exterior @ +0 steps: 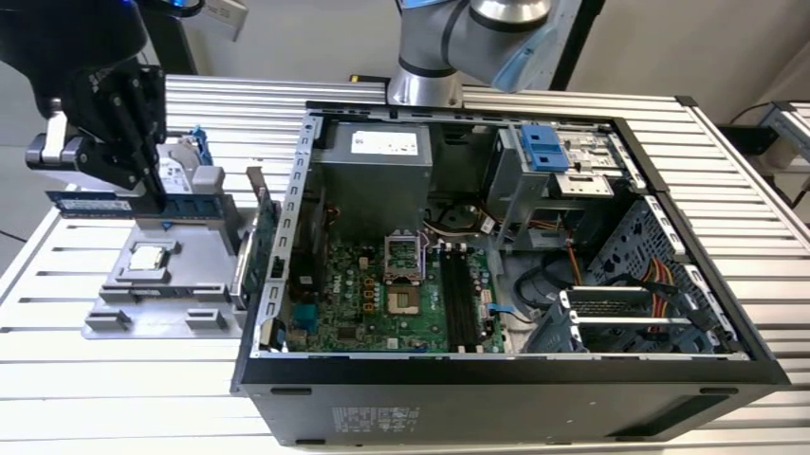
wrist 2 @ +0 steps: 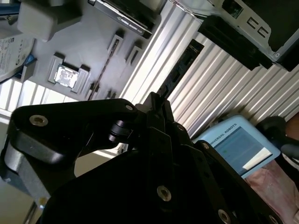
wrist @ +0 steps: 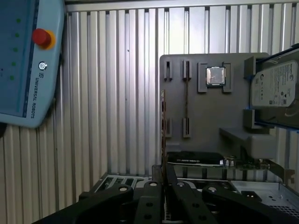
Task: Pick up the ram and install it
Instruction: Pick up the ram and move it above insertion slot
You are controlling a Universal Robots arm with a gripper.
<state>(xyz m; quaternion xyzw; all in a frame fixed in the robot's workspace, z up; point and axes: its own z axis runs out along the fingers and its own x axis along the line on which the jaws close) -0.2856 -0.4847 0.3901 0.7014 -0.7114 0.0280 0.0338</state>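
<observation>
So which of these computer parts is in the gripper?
The ram, the long dark-blue stick, in the gripper; processor, hard drive and graphics card sit on the grey holder.

1. Silver-grey robot arm with pale-blue joint caps (exterior: 491, 28): a thick joint and an upright column show at the top middle of the exterior view.
2. Black, angular two-fingered claw (exterior: 146, 192): at the exterior view's upper left, tips pointing down.
3. Fingers (wrist: 150, 198) are pinched on the thin edge of the long, flat, dark-blue ram (exterior: 89, 202).
4. The ram lies level, jutting toward the exterior view's left.
5. In both wrist views the black linkages converge on the tips.
</observation>
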